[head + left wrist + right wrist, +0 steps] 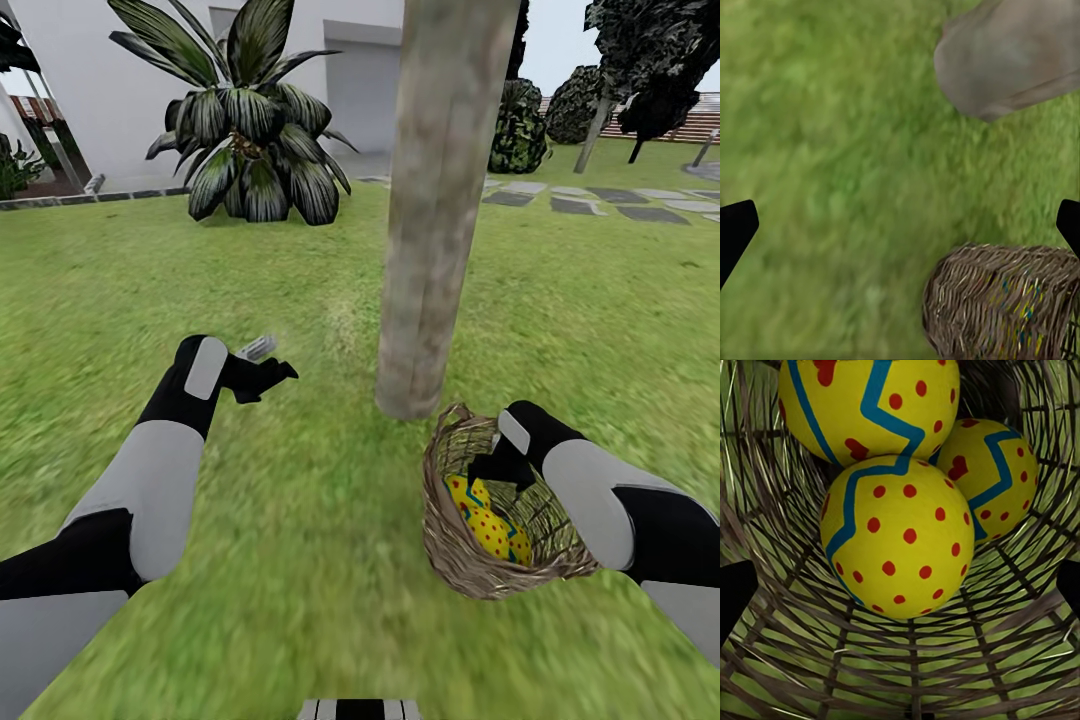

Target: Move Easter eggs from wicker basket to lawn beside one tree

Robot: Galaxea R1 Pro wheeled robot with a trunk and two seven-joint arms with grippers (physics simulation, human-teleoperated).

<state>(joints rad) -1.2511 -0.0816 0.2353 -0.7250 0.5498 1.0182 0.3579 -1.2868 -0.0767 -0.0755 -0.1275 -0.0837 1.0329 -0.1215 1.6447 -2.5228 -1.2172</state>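
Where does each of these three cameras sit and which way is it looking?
Head view: on the robot's head, looking forward and down at the green grass lawn, the pale grey-brown tree trunk and the brown woven wicker basket; both arms, left hand and right hand show.
Left wrist view: near the left hand, looking down at the lawn; dark fingertips at both edges.
Right wrist view: inside the basket, facing three yellow eggs with blue zigzags and red dots.
Shared: basket in all three; trunk in head and left wrist.

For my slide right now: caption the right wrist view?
Three Easter eggs piled inside the wicker basket, grass showing through.
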